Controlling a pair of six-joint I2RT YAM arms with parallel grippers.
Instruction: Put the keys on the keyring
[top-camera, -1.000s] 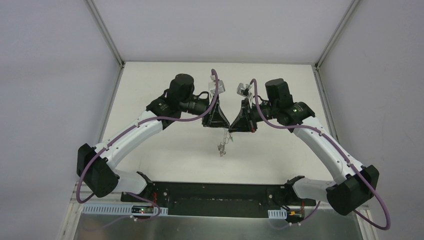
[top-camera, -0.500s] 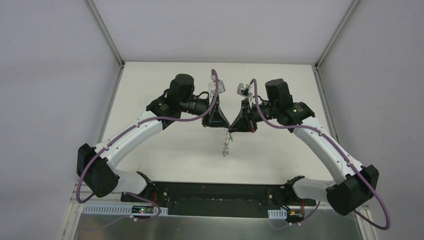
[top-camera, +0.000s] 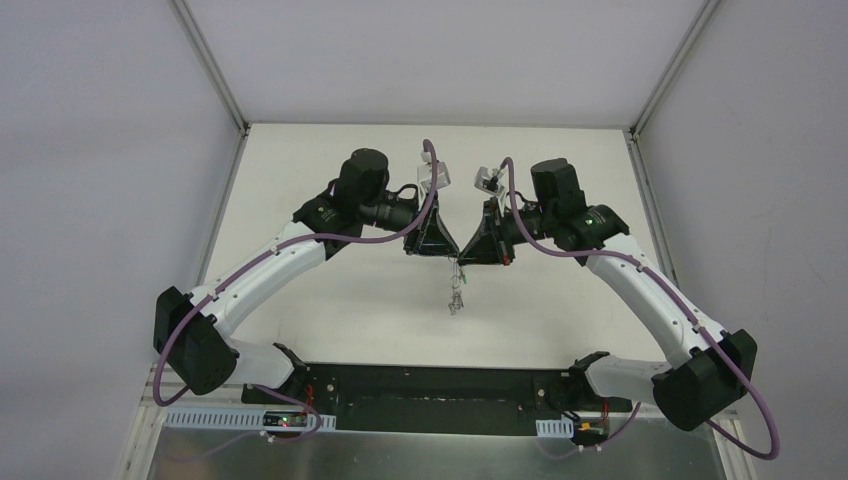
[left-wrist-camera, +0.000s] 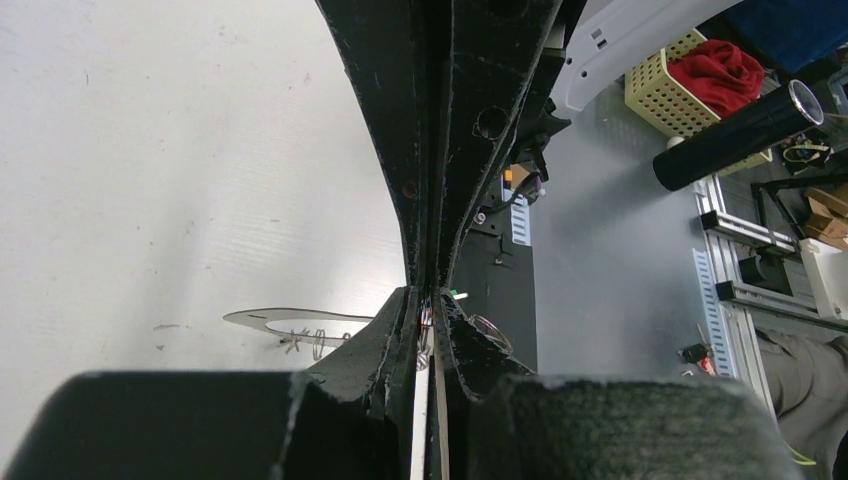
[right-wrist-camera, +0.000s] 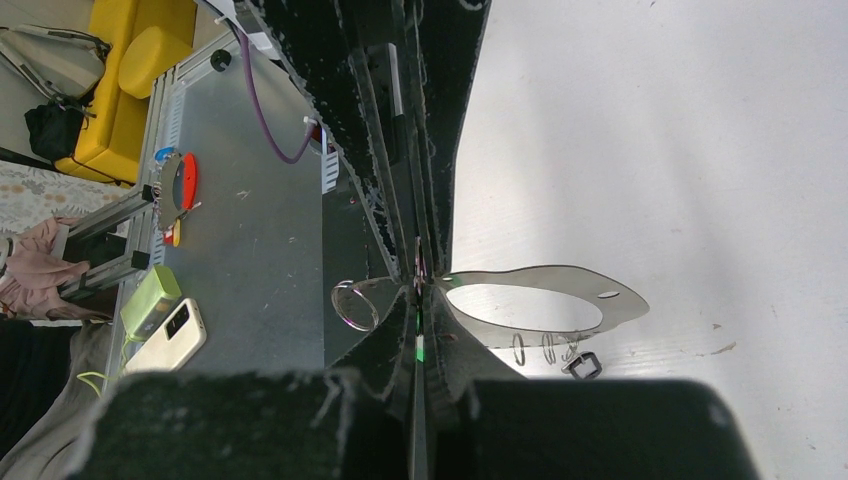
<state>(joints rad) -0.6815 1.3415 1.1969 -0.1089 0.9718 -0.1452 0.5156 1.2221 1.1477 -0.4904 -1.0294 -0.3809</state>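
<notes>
Both grippers meet tip to tip above the middle of the white table (top-camera: 330, 300). My right gripper (right-wrist-camera: 420, 300) is shut, and a green sliver, the head of the keys (right-wrist-camera: 420, 348), shows between its pads. That green also glints at the tips in the left wrist view (left-wrist-camera: 458, 294). My left gripper (left-wrist-camera: 428, 310) is shut on the keyring (right-wrist-camera: 545, 274), a wide flat silver loop (left-wrist-camera: 247, 317) sticking out sideways. Small rings (top-camera: 455, 295) and a square buckle (right-wrist-camera: 583, 365) hang from it, dangling below the grippers. A thin wire ring (right-wrist-camera: 355, 303) juts out on the other side.
Grey walls with metal frame posts close in the table on three sides. The black base plate (top-camera: 430, 395) lies at the near edge. Off the table are a yellow basket with red cloth (left-wrist-camera: 700, 75), a black cylinder (left-wrist-camera: 740, 135) and a phone (right-wrist-camera: 170, 335).
The dangling bits under the grippers have swung slightly to the right. Both arms have held their place.
</notes>
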